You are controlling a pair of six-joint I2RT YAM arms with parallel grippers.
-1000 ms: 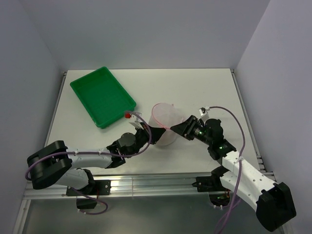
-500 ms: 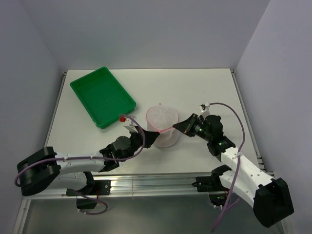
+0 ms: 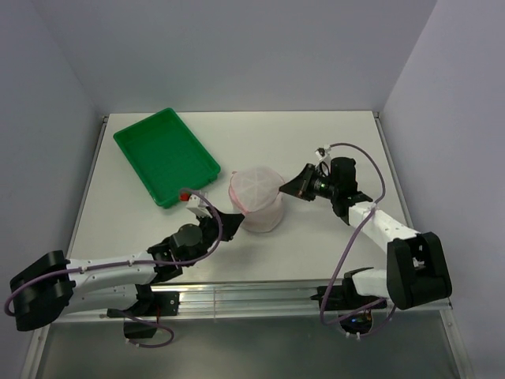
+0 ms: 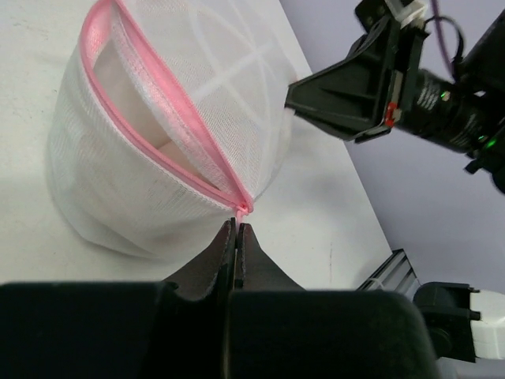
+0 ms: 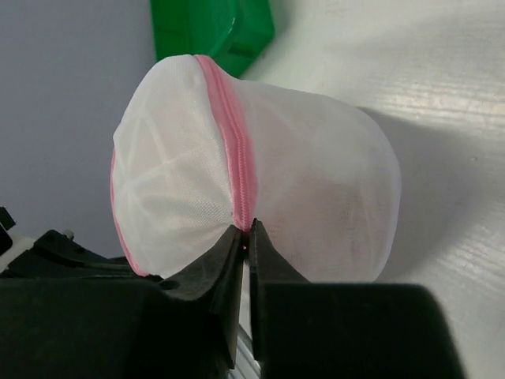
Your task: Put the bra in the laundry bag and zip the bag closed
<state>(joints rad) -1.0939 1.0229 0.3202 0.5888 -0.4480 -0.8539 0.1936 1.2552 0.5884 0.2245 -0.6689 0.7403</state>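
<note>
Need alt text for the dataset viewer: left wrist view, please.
The left hand, fingers shut, pinches the low end of the pink zip on a white mesh laundry bag standing on a white table. The right hand meets the bag's far side from the upper right.

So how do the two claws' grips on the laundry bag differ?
The left claw pinches the laundry bag at the zip end, below a gaping stretch; the right claw pinches a closed stretch. Left reaches from the near-left, right from the right. Both are shut.
</note>
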